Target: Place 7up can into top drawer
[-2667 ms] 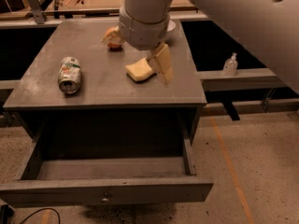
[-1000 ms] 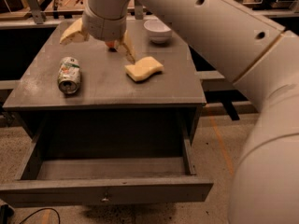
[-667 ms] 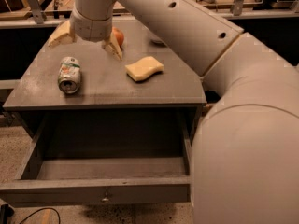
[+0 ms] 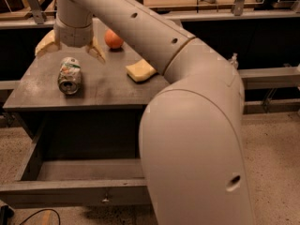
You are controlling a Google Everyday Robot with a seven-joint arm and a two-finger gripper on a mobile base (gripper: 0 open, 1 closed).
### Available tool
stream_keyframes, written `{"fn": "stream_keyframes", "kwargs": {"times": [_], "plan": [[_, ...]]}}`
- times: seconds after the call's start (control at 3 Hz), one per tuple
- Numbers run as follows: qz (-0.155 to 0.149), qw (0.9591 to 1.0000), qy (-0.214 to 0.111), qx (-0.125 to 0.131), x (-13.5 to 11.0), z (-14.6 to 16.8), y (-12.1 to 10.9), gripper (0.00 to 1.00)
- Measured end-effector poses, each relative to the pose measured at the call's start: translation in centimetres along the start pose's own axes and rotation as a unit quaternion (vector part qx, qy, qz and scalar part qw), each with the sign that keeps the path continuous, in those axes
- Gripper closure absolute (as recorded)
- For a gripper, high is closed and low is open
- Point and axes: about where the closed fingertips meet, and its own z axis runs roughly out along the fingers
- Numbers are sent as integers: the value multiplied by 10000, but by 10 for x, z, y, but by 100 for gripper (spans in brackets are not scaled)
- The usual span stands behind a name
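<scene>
**7up can [image 4: 69, 75] on the tabletop [image 4: 108, 90]**

Up front, the top drawer [image 4: 70, 191] is pulled out. The can lies sideways on the tabletop. The gripper [image 4: 71, 50] hangs just over it — 2 fingers [image 4: 96, 50] spread open, holding nothing. Farther back: an orange [image 4: 113, 39].

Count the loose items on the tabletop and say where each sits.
3. The 7up can lies on its side front left, beneath the open gripper; an orange round fruit sits at the back; a yellow sponge lies right of centre. The arm may hide others.
</scene>
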Motion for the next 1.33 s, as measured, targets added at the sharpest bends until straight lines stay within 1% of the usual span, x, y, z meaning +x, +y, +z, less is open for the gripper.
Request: {"fn": "stream_keyframes", "kwargs": {"times": [0.33, 0.67, 1.0, 1.33], "plan": [[-35, 9995, -218, -216, -2, 26, -14, 18], [15, 9987, -405, -310, -8, 44, -23, 41], [12, 9979, -543, -343, -11, 52, -28, 64], [348, 9982, -410, -245, -21, 31, -22, 88]]}}
